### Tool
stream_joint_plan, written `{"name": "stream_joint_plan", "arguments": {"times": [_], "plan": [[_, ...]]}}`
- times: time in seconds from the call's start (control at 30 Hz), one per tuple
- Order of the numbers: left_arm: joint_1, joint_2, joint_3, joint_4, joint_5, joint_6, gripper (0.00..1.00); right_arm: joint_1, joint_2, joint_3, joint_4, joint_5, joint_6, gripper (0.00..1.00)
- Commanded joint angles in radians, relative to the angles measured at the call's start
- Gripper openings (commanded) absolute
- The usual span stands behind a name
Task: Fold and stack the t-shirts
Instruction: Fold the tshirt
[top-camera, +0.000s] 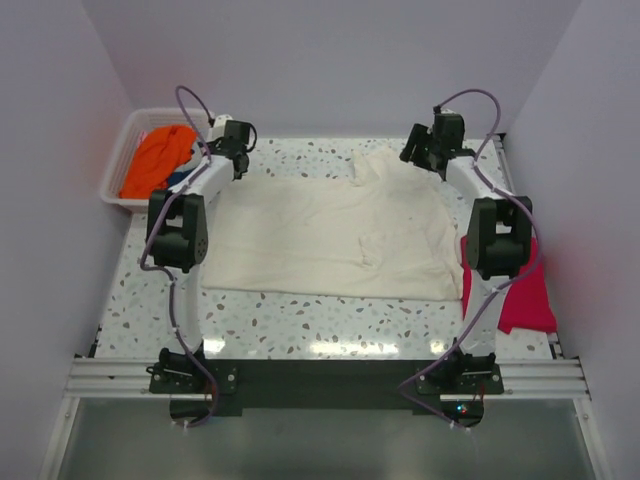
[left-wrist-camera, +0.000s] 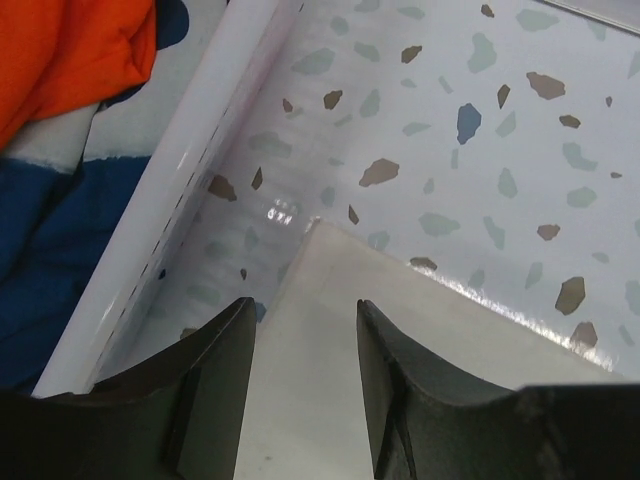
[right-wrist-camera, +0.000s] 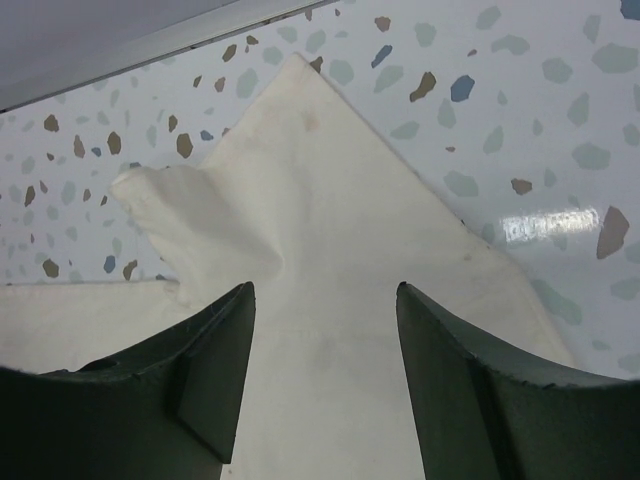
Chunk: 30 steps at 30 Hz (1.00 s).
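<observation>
From the top external camera, a cream t-shirt (top-camera: 330, 235) lies spread nearly flat across the middle of the speckled surface (top-camera: 300, 322), with one sleeve rumpled at its far right corner. The left arm (top-camera: 185, 225) reaches to the shirt's far left corner, and the right arm (top-camera: 495, 235) to the far right one. At this range I cannot tell how wide either set of jaws stands. A white basket (top-camera: 113, 170) sits off the far left corner of the surface, holding an orange garment (top-camera: 160, 160). A pink garment (top-camera: 528, 295) lies at the right edge, partly under the right arm.

In the left wrist view, the left jaws stand apart with nothing between them. Their two dark fingers (left-wrist-camera: 215, 375) straddle the pointed corner of the t-shirt (left-wrist-camera: 400, 335), which lies flat on the surface (left-wrist-camera: 450, 130) beneath the gap. Just to the left is the basket wall (left-wrist-camera: 200, 150), and inside it the orange garment (left-wrist-camera: 70, 50) lies on top of a blue cloth (left-wrist-camera: 50, 250).

In the right wrist view, the right jaws are wide apart and also hold nothing. Their fingers (right-wrist-camera: 215, 370) frame the t-shirt (right-wrist-camera: 330, 220) below, where the cloth narrows to a corner. A puckered sleeve (right-wrist-camera: 185, 215) juts out to the left of it on the surface (right-wrist-camera: 520, 110).
</observation>
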Motion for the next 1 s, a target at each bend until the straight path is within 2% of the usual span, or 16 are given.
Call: {"name": "stream_joint_plan", "arguments": {"times": [0.0, 0.23, 0.5, 0.6, 0.63, 0.7, 0.73, 0.83, 0.97], "plan": [[0.0, 0.074, 0.136, 0.018, -0.08, 0.068, 0.49, -0.001, 0.036, 0.071, 0.101, -0.021, -0.034, 0.62], [0.009, 0.203, 0.196, 0.067, -0.081, 0.106, 0.5, -0.001, 0.087, 0.059, 0.153, -0.019, -0.037, 0.61], [0.02, 0.24, 0.219, 0.053, -0.017, 0.066, 0.5, -0.001, 0.124, 0.056, 0.171, -0.014, -0.033, 0.62], [0.026, 0.239, 0.216, 0.038, 0.006, 0.043, 0.44, -0.004, 0.14, 0.077, 0.15, -0.004, -0.037, 0.62], [0.03, 0.237, 0.213, 0.032, 0.017, 0.04, 0.37, -0.004, 0.148, 0.086, 0.141, -0.001, -0.04, 0.62], [0.035, 0.234, 0.203, 0.027, 0.037, 0.025, 0.31, -0.003, 0.179, 0.129, 0.104, 0.006, -0.048, 0.63], [0.041, 0.231, 0.202, 0.024, 0.046, 0.019, 0.22, -0.003, 0.192, 0.151, 0.086, 0.006, -0.05, 0.63], [0.046, 0.22, 0.18, 0.024, 0.067, -0.003, 0.11, -0.003, 0.24, 0.223, 0.021, 0.025, -0.056, 0.63], [0.047, 0.205, 0.162, 0.035, 0.081, -0.001, 0.02, -0.003, 0.248, 0.232, 0.022, 0.062, -0.085, 0.65]]}}
